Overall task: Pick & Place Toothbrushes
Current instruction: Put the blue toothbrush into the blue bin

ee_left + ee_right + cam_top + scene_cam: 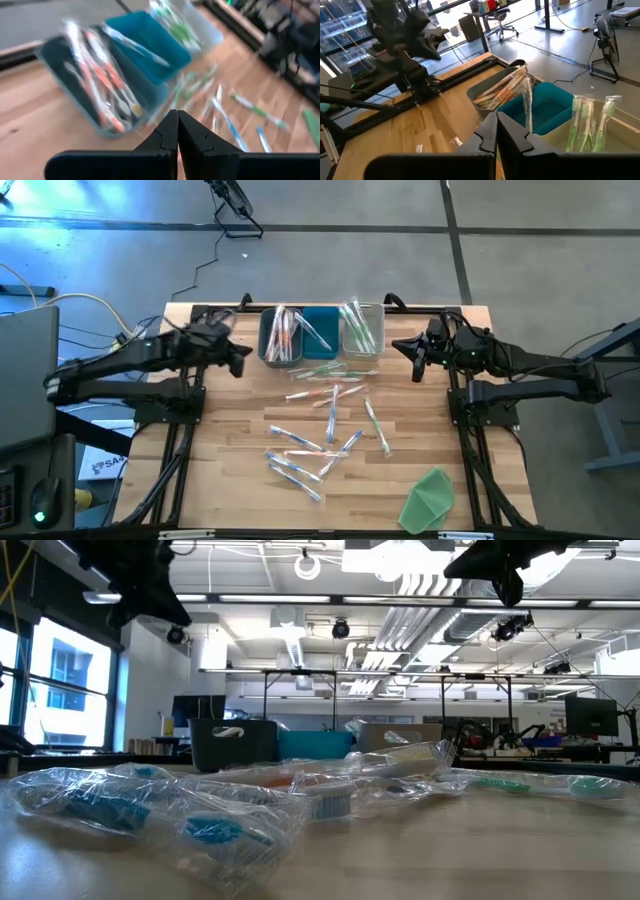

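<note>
**Both arms empty beside the bins, loose brushes waiting mid-counter**

The left end effector (240,362) hovers beside the dark bin (281,340), fingers pressed together and empty. The right end effector (404,348) hangs just past the clear bin (362,330), likewise closed on nothing. The loose toothbrushes (330,420) lie scattered on the counter (230,470), toward its front from both end effectors and roughly midway between them, so neither arm is clearly nearer. Their long axes point every way; several cross or overlap, and they seem to be wrapped in clear film. The dark bin holds orange ones, the teal bin (321,332) a blue one, the clear bin green. A green sheet (430,497) lies at the front corner, well apart.
</note>
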Robot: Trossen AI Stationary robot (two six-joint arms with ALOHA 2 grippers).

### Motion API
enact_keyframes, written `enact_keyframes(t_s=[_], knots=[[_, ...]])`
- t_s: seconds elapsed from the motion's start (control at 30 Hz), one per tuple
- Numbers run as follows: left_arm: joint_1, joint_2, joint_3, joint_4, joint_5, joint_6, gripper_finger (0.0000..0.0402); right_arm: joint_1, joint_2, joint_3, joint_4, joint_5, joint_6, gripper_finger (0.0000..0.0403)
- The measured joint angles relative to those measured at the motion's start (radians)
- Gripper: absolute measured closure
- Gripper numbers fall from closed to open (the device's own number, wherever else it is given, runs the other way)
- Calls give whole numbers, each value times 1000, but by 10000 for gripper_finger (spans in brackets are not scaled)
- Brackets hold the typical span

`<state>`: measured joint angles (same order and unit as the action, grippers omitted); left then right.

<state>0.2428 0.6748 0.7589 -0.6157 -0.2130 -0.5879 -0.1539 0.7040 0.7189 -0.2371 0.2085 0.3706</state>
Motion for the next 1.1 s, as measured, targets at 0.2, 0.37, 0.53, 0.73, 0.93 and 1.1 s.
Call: enact_keyframes(t_s=[0.2, 0.37, 0.53, 0.73, 0.93, 1.1], knots=[[-143, 167, 0, 130, -27, 1, 402, 0, 0, 0, 0, -1, -1, 401], [-243, 300, 0, 233, -51, -4, 402, 0, 0, 0, -1, -1, -25, 401], [-317, 401, 0, 261, -51, -70, 402, -5, 2, 0, -1, -1, -77, 401], [-371, 472, 0, 263, -51, -144, 402, -18, 12, 0, -1, 2, -105, 401], [-381, 489, 0, 264, -41, -176, 402, -17, 30, 0, -1, 2, -106, 401], [-381, 489, 0, 265, -41, -169, 402, -17, 50, 0, 0, 2, -105, 401]])
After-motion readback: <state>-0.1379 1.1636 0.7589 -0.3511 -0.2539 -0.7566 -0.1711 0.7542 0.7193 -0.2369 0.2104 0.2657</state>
